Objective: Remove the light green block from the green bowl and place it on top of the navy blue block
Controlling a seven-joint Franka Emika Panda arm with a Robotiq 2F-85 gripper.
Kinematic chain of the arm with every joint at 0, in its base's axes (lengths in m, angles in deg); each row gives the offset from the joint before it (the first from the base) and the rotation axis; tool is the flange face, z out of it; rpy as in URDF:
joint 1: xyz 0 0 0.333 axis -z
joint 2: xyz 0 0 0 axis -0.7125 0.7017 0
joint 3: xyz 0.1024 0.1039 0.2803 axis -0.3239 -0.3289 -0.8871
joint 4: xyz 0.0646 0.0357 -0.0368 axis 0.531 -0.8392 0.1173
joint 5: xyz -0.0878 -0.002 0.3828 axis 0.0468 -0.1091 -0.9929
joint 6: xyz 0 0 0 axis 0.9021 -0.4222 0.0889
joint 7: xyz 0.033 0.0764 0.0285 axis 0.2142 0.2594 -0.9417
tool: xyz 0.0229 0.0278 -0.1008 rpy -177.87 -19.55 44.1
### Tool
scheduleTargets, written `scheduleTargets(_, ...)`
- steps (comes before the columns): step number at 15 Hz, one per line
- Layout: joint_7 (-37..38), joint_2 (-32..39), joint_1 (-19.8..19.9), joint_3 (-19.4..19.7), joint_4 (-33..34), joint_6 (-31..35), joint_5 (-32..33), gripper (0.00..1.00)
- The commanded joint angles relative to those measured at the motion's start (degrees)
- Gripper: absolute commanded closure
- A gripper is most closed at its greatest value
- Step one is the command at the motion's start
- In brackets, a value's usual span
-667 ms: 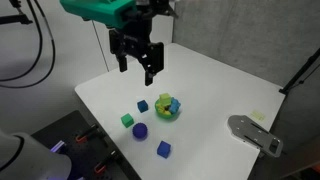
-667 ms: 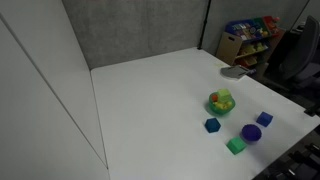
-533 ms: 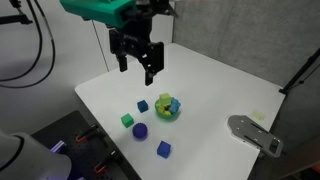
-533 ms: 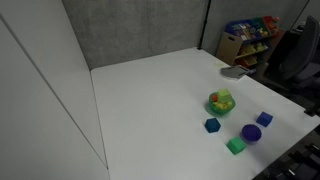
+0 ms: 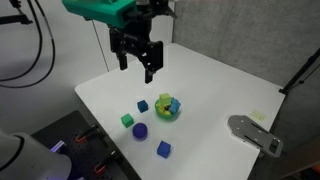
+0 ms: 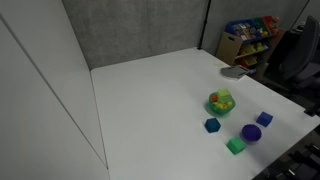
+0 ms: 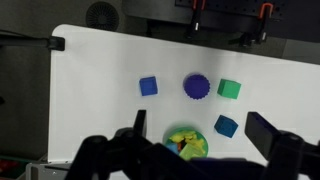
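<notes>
The green bowl stands on the white table, also in the other exterior view and the wrist view. The light green block lies in it with other small pieces. The navy blue block sits just beside the bowl, apart from it, and shows in both other views. My gripper is open and empty, high above the table in front of the bowl. In the wrist view its fingers frame the bowl and navy block from far above.
A saturated green cube, a rounded purple piece and a violet-blue cube lie near the table's front edge. A grey metal object lies at one table corner. A shelf of colourful items stands beyond the table.
</notes>
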Motion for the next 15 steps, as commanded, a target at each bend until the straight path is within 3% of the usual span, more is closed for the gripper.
scheduleTargets(1, 1.6, 2.5, -1.2, -1.1, 1.5, 2.6, -3.1, 0.00)
scheduleTargets(11, 4.4, 16.6, -4.5, -4.5, 2.4, 19.9, -16.1, 0.00)
scheduleTargets(15, 8.4, 24.5, -4.7, -7.2, 3.7, 28.2, -16.5, 0.00)
